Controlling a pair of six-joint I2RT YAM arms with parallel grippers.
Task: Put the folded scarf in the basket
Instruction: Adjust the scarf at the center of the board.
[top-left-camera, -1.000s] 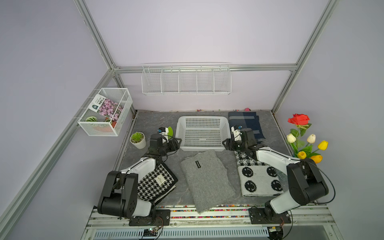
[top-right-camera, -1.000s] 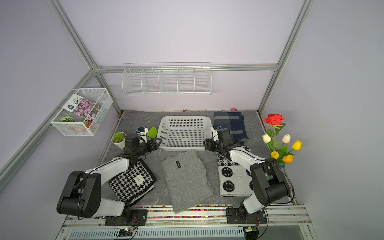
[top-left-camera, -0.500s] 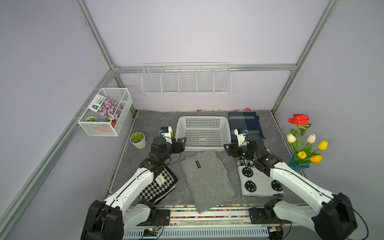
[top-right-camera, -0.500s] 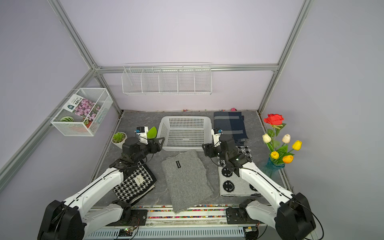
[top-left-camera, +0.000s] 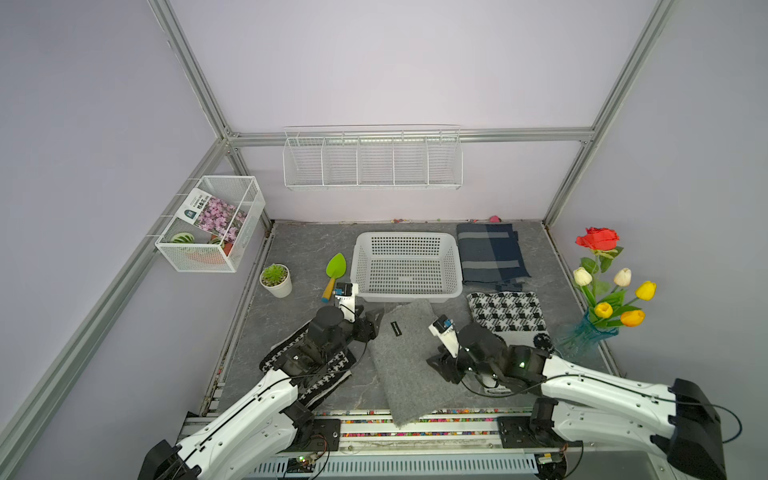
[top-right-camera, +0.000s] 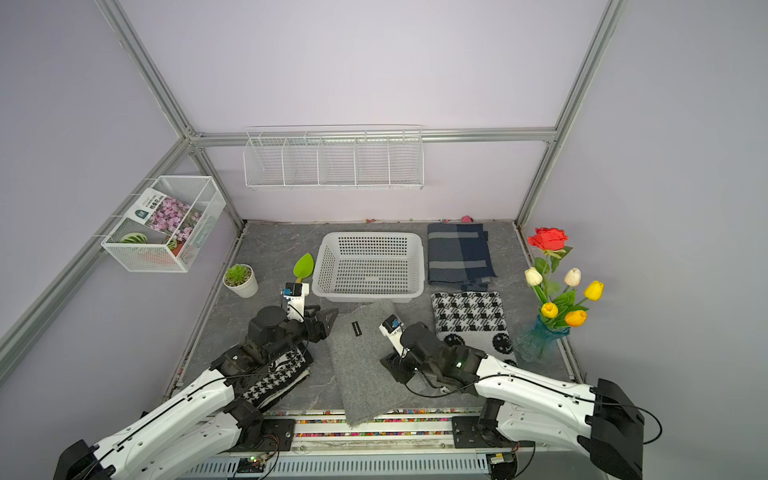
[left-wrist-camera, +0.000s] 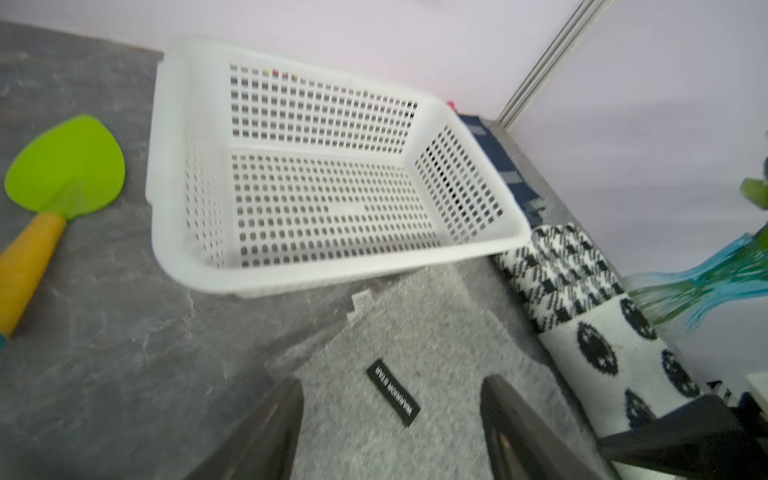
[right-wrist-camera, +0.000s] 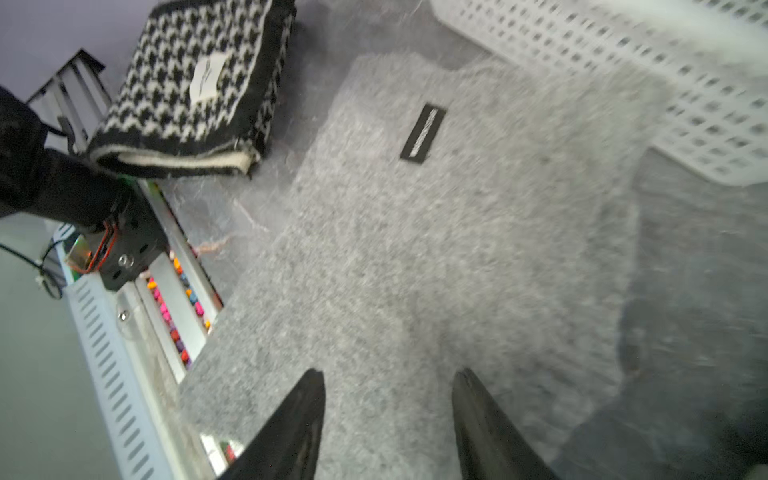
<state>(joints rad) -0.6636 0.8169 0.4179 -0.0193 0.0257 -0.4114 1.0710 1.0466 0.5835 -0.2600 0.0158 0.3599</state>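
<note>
The table (top-left-camera: 270, 328) carries the grey folded scarf (top-left-camera: 403, 365), which lies flat at the middle of the front edge. Its near end hangs over that edge and its far end is up against the front wall of the basket (top-left-camera: 409, 296), which sits toward the middle of the back edge. The left gripper (top-left-camera: 374, 320) hovers at the scarf's far left corner with fingers spread; the right gripper (top-left-camera: 440, 368) is over the scarf's right edge, fingers also spread apart
</note>
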